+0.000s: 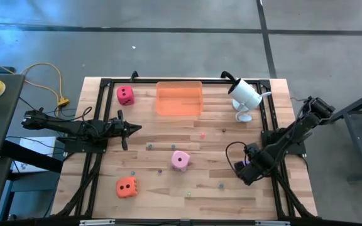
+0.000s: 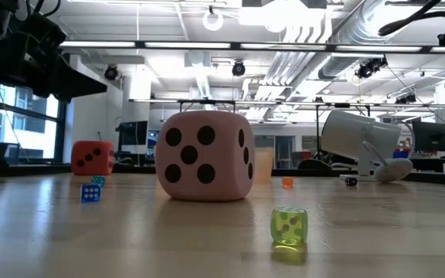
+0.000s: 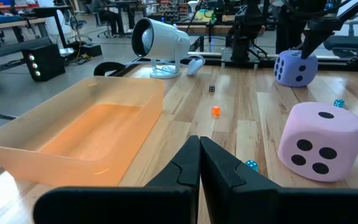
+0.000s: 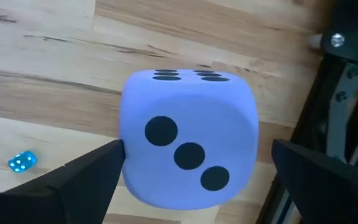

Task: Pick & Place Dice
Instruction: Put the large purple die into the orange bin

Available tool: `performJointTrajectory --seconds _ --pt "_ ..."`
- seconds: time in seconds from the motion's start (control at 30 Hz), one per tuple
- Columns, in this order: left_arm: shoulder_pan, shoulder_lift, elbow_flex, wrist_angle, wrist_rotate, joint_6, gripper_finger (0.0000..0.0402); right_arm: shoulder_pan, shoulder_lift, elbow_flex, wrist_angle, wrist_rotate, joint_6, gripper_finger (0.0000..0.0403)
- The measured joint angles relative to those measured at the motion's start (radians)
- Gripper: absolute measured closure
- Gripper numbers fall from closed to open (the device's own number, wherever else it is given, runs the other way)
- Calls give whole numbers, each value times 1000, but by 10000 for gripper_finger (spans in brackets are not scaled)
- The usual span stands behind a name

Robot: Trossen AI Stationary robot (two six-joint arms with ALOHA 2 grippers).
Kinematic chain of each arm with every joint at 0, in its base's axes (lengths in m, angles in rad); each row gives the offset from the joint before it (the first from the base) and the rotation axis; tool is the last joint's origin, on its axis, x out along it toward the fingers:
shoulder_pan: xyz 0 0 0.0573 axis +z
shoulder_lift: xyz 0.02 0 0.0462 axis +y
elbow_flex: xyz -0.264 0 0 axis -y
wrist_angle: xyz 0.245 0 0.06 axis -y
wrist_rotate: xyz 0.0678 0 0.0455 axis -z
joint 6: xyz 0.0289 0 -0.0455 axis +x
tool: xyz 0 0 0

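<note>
The purple die [image 4: 188, 152] rests on the table at the right, three pips facing my right wrist camera. My right gripper [image 4: 197, 149] points down over it, open, with one finger on each side of the die. The pink die [image 1: 180, 159] sits mid-table. The orange die [image 1: 126, 187] is near the front left and the red-magenta die [image 1: 125, 95] at the far left. The translucent orange tray [image 1: 179, 98] stands at the far middle. My left gripper [image 1: 132, 129] waits shut at the left, level above the table. My right gripper: one finger [image 4: 98, 171] stands right at the purple die's side [image 4: 129, 155], and I cannot tell whether it touches. The other finger [image 4: 309, 171] stands apart from the die's opposite side. The die sits flat on the table.
A white lamp-like device [image 1: 245, 95] lies at the far right beside the tray. Several tiny dice are scattered on the wood, among them a green one [image 2: 289, 226] and a blue one [image 2: 91, 191]. Black frame rails [image 4: 340, 93] run close beside the purple die.
</note>
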Motion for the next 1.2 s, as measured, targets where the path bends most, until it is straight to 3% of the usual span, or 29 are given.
performJointTrajectory --seconds 0.3,0.53,0.7,1.2 --pt "0 0 0 0 0 0 401 0 5 -15 49 7 -11 4" --pt "0 0 0 0 0 0 401 0 5 -140 191 -39 9 4" --pt "0 0 0 0 0 0 401 1 5 -210 277 -14 3 4" --pt "0 0 0 0 0 0 401 1 5 -220 293 19 2 4"
